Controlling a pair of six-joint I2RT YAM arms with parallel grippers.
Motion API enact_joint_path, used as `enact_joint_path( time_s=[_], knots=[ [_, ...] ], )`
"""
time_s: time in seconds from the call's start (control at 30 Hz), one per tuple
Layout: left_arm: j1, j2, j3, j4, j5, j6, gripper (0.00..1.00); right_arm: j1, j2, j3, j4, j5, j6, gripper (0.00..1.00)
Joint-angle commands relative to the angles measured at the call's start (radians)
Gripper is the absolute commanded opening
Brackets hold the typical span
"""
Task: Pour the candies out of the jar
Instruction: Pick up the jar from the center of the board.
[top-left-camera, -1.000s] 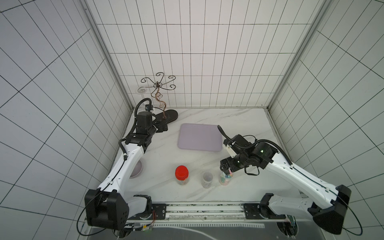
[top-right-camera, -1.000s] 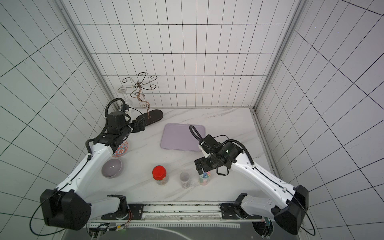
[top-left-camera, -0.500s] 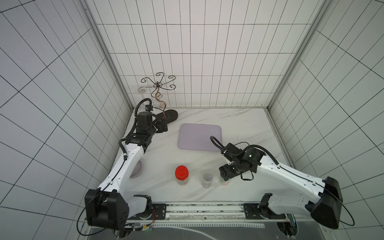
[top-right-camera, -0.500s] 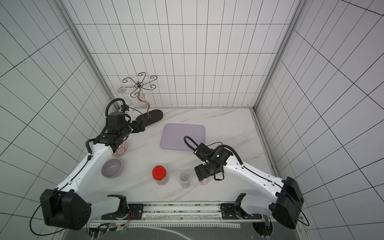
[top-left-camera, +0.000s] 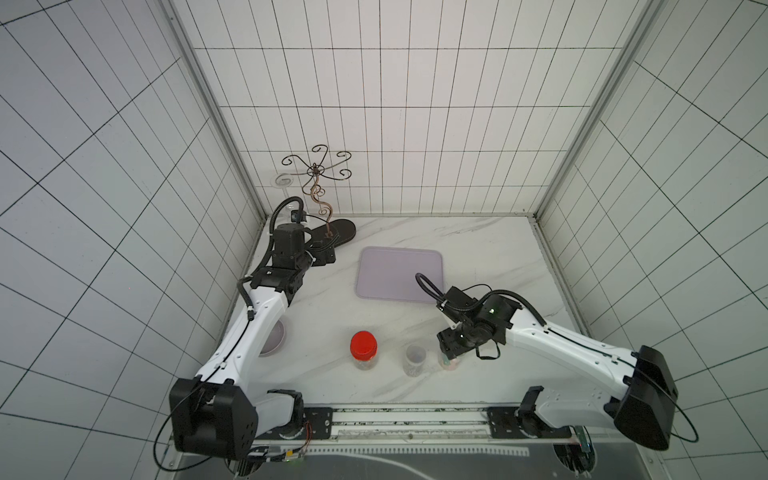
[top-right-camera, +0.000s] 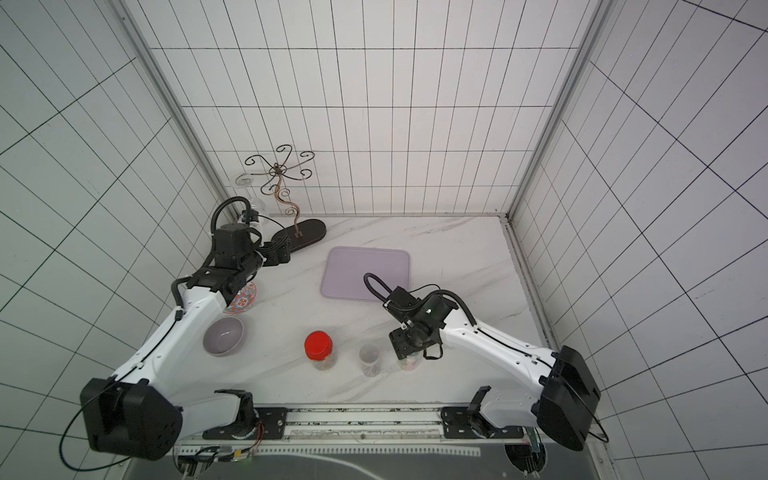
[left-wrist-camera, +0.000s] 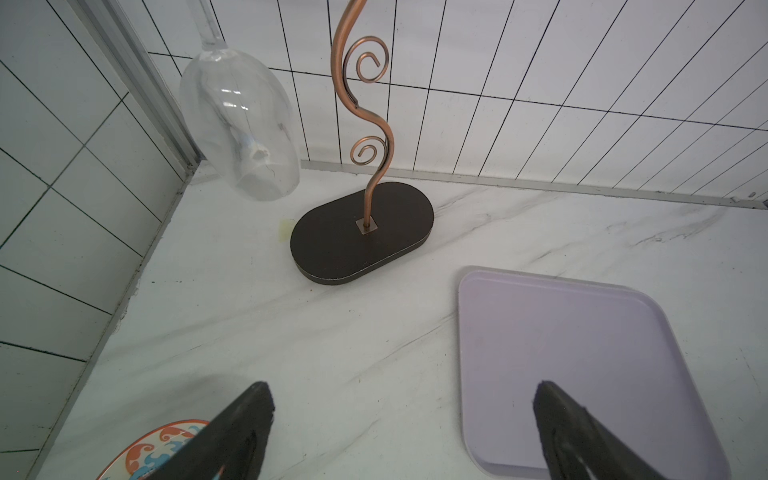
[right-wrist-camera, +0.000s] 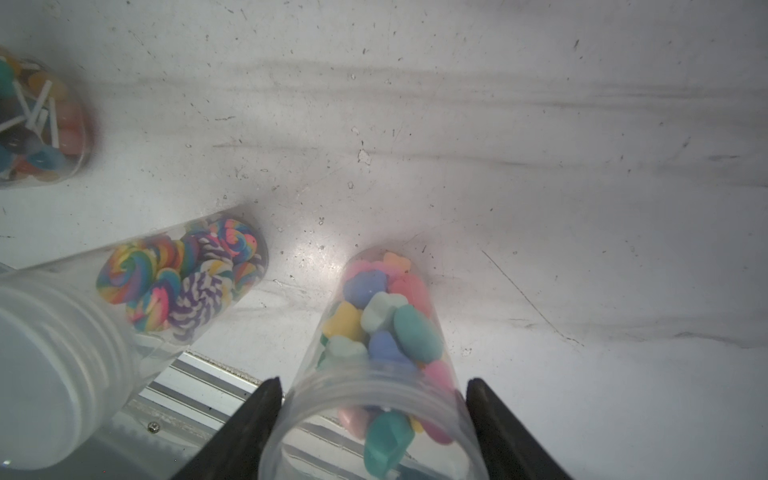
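Observation:
The jar (right-wrist-camera: 316, 395) is a small clear tube without a lid, standing upright near the table's front edge in both top views (top-left-camera: 449, 362) (top-right-camera: 409, 363). It holds the candies (right-wrist-camera: 386, 316), pastel star shapes in pink, blue, yellow and green. My right gripper (right-wrist-camera: 374, 380) reaches down over it (top-left-camera: 446, 347) with one finger on each side of the jar's wall. The jaws stand open, with only thin gaps at the fingertips. My left gripper (left-wrist-camera: 403, 386) hangs open and empty above the table at the back left (top-left-camera: 326, 253).
Left of the jar stand a lidded clear jar (top-left-camera: 415, 359) of swirl sweets (right-wrist-camera: 187, 282) and a red-lidded jar (top-left-camera: 363, 349). A lilac tray (top-left-camera: 399, 270) lies behind. A grey bowl (top-right-camera: 223, 336), patterned plate (top-right-camera: 245, 299) and glass stand (top-left-camera: 328, 232) sit at the left.
My right arm moved down until its fingers straddled the jar, and the jaws have narrowed around it. The left arm has not moved.

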Motion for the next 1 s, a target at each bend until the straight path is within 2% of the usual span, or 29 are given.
enact_joint_path(
  time_s=[0.0, 0.23, 0.5, 0.6, 0.77, 0.97],
  knots=[
    [0.002, 0.009, 0.008, 0.003, 0.013, -0.007, 0.97, 0.009, 0.009, -0.040, -0.014, 0.015, -0.009, 0.69],
    [0.003, 0.010, 0.009, 0.001, 0.016, -0.007, 0.97, 0.009, 0.003, -0.041, -0.048, 0.003, -0.003, 0.77],
    [0.003, 0.014, 0.010, -0.001, 0.019, -0.011, 0.97, 0.009, -0.010, -0.053, -0.070, 0.002, 0.003, 0.77],
    [0.003, 0.015, 0.011, -0.001, 0.021, -0.012, 0.97, 0.009, -0.010, -0.052, -0.071, 0.001, 0.003, 0.74],
    [0.003, 0.019, 0.012, -0.004, 0.033, -0.012, 0.97, 0.009, -0.012, -0.037, -0.069, -0.020, 0.000, 0.61],
    [0.003, 0.022, 0.012, -0.002, 0.073, -0.006, 0.97, 0.006, -0.011, 0.029, -0.078, -0.010, -0.017, 0.57]
  ],
)
